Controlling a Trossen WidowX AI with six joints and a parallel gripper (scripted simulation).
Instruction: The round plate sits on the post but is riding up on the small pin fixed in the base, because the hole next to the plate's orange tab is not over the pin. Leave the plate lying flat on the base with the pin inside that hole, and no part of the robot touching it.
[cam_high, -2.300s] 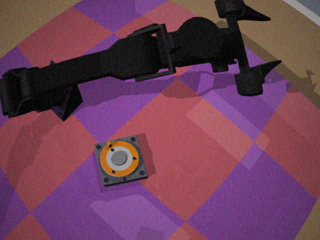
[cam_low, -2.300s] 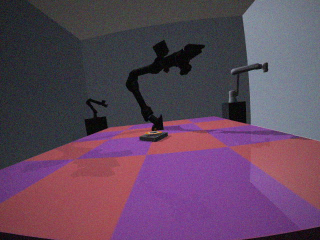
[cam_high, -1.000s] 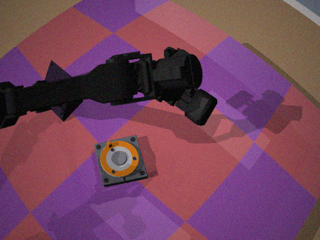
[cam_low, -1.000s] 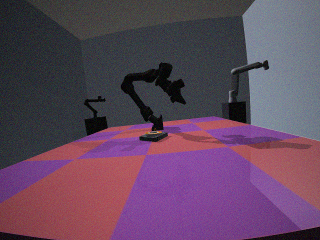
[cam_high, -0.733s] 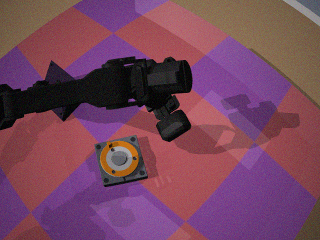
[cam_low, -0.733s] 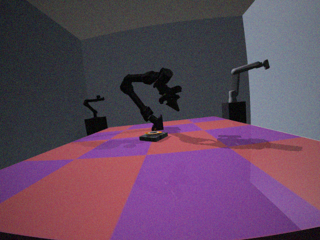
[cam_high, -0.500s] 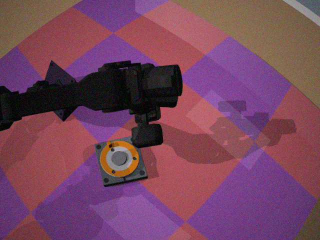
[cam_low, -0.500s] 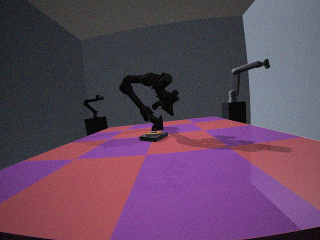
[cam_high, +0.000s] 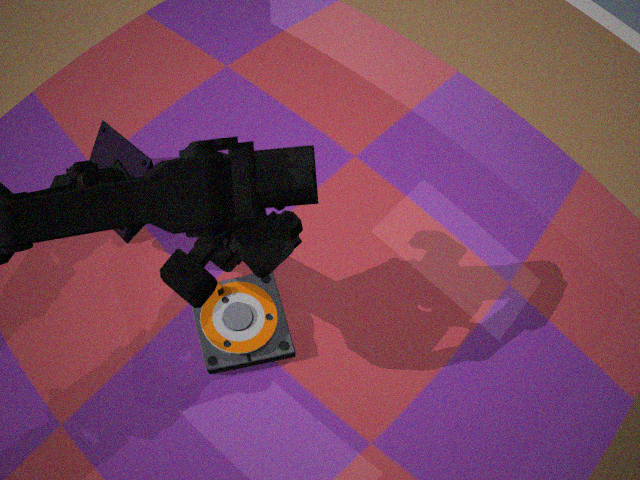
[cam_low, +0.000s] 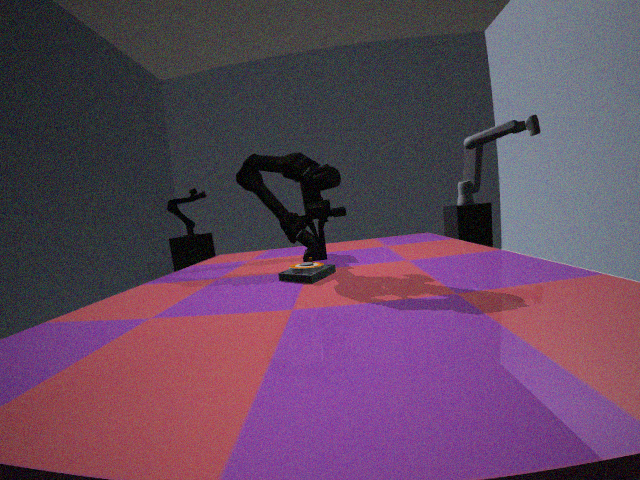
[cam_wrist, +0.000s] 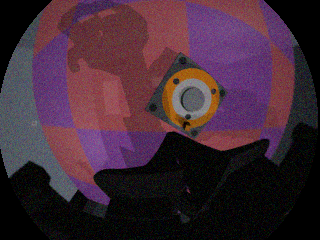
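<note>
A white arm (cam_low: 483, 149) stands past the table's far right corner, a black arm (cam_low: 185, 207) past its far left corner.

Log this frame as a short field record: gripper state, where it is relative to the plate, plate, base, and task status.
gripper: shut, nothing held
gripper position: well above the plate, over its upper-left edge in the top view; no contact
plate: round, orange ring with a white inner ring, on the grey post
orange tab: visible in the wrist view, at the ring's edge nearest the gripper
base: dark square block, corner holes visible
pin: cannot be made out
task status: seating of the plate not confirmable; gripper clear of the plate
</note>
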